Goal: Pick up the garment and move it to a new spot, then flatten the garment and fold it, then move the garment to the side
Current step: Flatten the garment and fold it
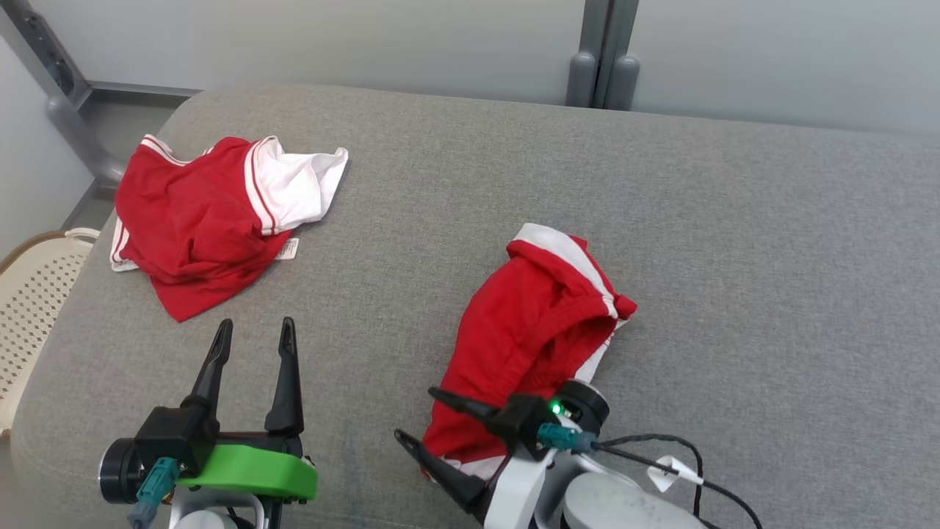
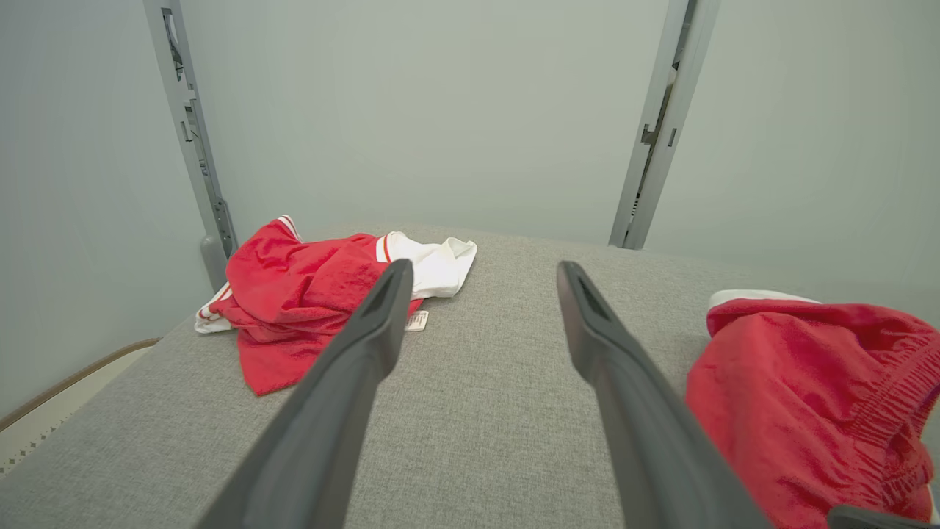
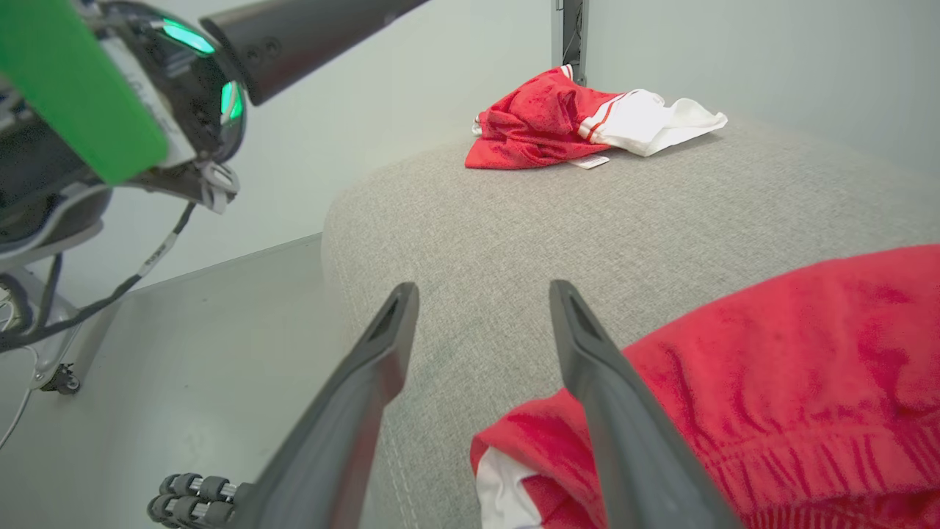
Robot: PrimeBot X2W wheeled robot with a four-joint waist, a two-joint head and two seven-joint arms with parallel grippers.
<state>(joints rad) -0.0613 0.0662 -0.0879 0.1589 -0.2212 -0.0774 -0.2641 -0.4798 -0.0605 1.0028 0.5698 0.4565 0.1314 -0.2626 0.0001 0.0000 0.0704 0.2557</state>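
Your right gripper (image 1: 415,415) sits low at the near edge of the broad grey woven upholstered surface (image 1: 470,184), its two dark fingers pointing towards your left and spread wide apart with nothing clasped between them. In the right wrist view you can see bare grey weave in the gap, while one finger lies over the edge of the crumpled red fabric garment with white trim (image 1: 529,323). That garment rests in a loose heap on the grey surface, right of centre and towards the near side. Its white band is turned to the far end, and its near hem touches the right gripper's wrist housing. A black cable (image 1: 683,448) loops off that wrist to the right.

Your left gripper (image 1: 255,325), on its bright green bracket, hangs over the near left of the surface with fingers pointing away from you, also wide apart and empty, touching no cloth.

Well apart from both, at the far left corner, lies a second rumpled red-and-white garment (image 1: 205,220) with a small white label (image 1: 288,248) showing at its edge. Beside the surface's left end you can see a cream perforated basket (image 1: 29,294)
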